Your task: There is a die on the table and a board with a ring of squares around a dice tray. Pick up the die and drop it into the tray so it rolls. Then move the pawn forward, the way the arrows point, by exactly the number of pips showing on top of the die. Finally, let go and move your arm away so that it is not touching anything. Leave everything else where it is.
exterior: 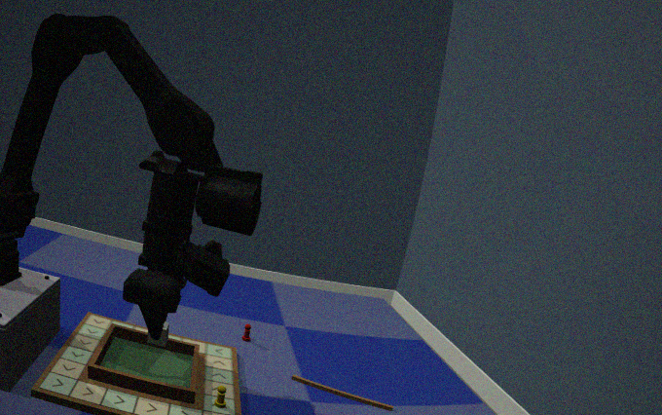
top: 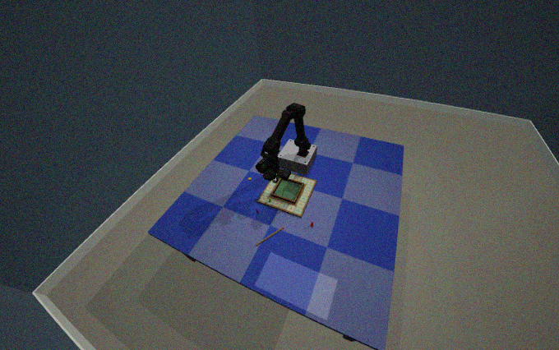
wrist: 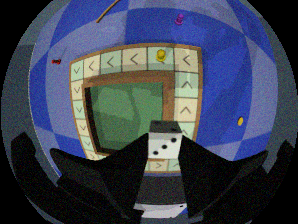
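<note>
My gripper [exterior: 157, 337] [wrist: 163, 138] is shut on the white die [wrist: 165, 145], whose side with three dark pips faces the wrist camera. The die is held above the board, near the edge of the dice tray [top: 288, 190] [exterior: 141, 383] [wrist: 169, 102], which has a brown rim and green floor. The tray sits in the middle of the board [top: 304, 198] [exterior: 58, 383] [wrist: 186, 85], ringed by squares with arrows. The yellow pawn [top: 270, 200] [exterior: 220, 396] [wrist: 160, 55] stands on a square beside a corner square. The die is hard to make out in the top view.
A red pawn [top: 311, 223] [exterior: 246, 333] [wrist: 56, 62], a magenta pawn [top: 257, 210] [wrist: 179, 19], a yellow disc [top: 249, 178] [wrist: 240, 121] and a thin wooden stick [top: 270, 237] [exterior: 342, 392] lie or stand off the board. The arm's pale base box [top: 293, 154] [exterior: 29, 318] is beside the board.
</note>
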Controlling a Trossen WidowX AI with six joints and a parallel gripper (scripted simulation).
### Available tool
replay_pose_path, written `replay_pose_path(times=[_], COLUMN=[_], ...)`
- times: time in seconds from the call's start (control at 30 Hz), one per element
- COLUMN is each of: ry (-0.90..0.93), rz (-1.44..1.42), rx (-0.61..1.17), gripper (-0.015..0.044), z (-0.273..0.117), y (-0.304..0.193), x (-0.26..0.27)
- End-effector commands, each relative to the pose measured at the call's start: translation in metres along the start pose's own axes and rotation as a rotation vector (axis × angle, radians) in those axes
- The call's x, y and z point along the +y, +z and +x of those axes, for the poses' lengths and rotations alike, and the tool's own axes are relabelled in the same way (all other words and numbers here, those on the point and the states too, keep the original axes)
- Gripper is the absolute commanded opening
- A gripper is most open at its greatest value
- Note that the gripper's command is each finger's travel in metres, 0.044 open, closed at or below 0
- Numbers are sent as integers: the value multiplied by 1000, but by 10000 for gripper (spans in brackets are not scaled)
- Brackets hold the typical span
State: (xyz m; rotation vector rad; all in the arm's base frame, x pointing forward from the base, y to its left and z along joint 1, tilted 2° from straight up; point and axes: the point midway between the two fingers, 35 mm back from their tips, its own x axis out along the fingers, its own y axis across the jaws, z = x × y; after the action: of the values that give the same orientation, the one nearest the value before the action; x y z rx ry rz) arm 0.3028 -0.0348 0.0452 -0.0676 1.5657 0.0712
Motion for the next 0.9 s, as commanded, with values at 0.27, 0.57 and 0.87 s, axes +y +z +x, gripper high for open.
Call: replay_pose_path(times=[0.27,0.57,0.87], ry=[12,16,21], rz=[-25,-24,-21], rx=[-1,-118,-424], gripper=[0,0,0], z=[14,21,32], y=[-21,-19,-11], x=[65,68,66])
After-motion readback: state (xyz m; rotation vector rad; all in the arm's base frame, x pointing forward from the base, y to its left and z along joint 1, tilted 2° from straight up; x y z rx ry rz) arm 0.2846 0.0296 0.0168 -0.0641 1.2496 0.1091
